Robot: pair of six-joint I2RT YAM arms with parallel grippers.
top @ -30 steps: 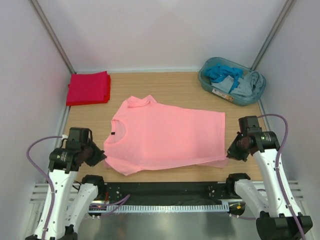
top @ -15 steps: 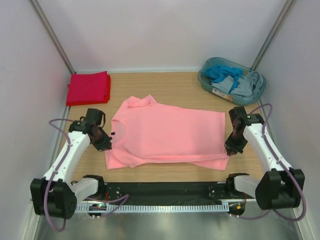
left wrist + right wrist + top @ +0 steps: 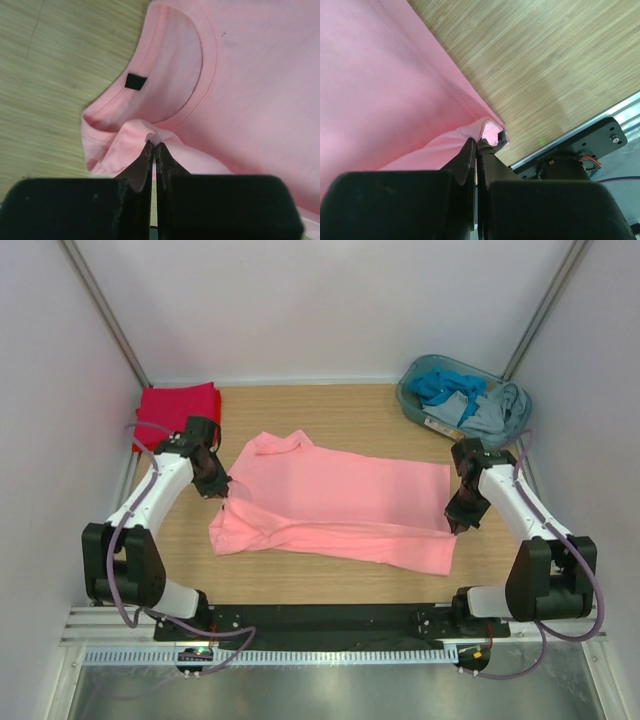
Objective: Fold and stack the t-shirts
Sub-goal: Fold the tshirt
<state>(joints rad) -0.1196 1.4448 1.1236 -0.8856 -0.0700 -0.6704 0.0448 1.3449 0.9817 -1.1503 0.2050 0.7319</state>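
The salmon-pink t-shirt (image 3: 335, 508) lies spread on the wooden table, neck to the left, its near part partly folded over. Its neck hole and small dark label (image 3: 135, 81) show in the left wrist view. My left gripper (image 3: 220, 485) is shut on a pinch of pink cloth just beside the collar (image 3: 153, 142). My right gripper (image 3: 458, 520) is shut on the shirt's hem at the right edge (image 3: 479, 141). The bright red t-shirt (image 3: 178, 415) lies folded at the back left.
A teal basket (image 3: 420, 410) with blue and grey clothes stands at the back right corner. The table's near edge and a black metal rail (image 3: 330, 620) run below the shirt. White walls close in both sides.
Both arms have swung inward and away from me, closed on the shirt's left and right edges and pulled the near part of the shirt over itself.
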